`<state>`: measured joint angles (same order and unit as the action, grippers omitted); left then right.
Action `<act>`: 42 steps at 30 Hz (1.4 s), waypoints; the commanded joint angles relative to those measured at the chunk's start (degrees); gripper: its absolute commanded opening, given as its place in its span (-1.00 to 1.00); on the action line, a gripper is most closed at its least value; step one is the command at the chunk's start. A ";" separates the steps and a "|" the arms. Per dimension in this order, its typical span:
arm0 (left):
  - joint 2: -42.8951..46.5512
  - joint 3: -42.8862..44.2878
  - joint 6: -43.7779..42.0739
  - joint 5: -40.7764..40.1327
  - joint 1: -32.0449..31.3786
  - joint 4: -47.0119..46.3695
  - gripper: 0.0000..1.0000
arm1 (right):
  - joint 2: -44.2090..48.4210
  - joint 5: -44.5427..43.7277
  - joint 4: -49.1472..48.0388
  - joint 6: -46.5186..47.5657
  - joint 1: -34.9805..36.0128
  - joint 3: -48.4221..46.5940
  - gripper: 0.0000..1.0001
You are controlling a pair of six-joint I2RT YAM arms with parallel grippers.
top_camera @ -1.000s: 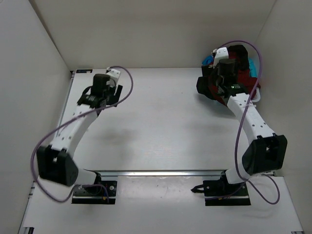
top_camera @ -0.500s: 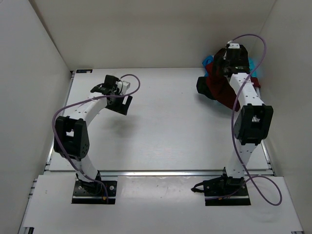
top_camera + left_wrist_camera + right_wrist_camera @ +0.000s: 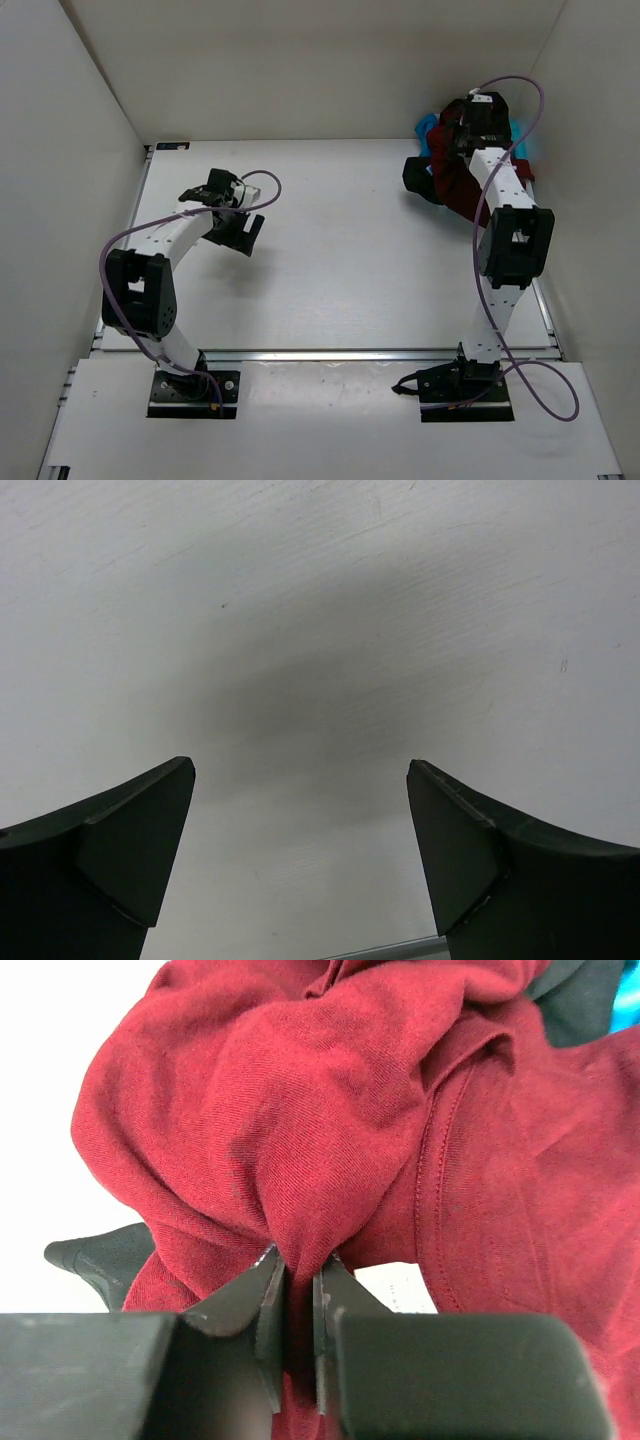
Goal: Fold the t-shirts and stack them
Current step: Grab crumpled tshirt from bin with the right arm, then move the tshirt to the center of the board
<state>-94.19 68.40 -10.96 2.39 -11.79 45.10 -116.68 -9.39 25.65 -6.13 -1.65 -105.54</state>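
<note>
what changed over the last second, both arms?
Right gripper pushed farther into the pile of t-shirts and shut on a fold of the dark red t-shirt, elbow rising. Left gripper drifted toward the near edge, open and empty. The pile stayed in the far right corner.

t-shirts (image 3: 452, 188) piled in white basket at far right, right hand (image 3: 298, 1262) on them

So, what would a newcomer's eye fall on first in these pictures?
First the dark red t-shirt, crumpled in a heap at the far right corner of the table, with black cloth and light blue cloth beside it. The right gripper pinches a fold of it. On the left side, the left gripper hangs open above the white table.
</note>
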 commanded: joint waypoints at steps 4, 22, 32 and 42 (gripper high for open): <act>5.59 3.14 -2.31 -1.68 2.03 0.87 0.96 | 9.97 0.69 -1.65 0.06 -1.43 -4.59 -1.00; 10.78 -2.76 -0.48 3.04 0.11 3.68 0.97 | 38.53 5.55 -16.53 25.24 28.69 3.10 -1.00; 18.42 4.72 5.34 0.09 5.11 1.31 0.98 | 42.86 10.61 -31.28 9.42 32.78 17.27 -1.00; 21.15 0.86 1.83 -4.85 4.59 0.95 0.98 | 44.17 24.91 -31.81 -8.01 26.09 46.80 -0.08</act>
<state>-74.08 70.65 -7.70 -0.30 -6.44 45.87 -73.41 7.92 -2.11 -6.15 25.28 -62.30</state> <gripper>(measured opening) 0.990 0.301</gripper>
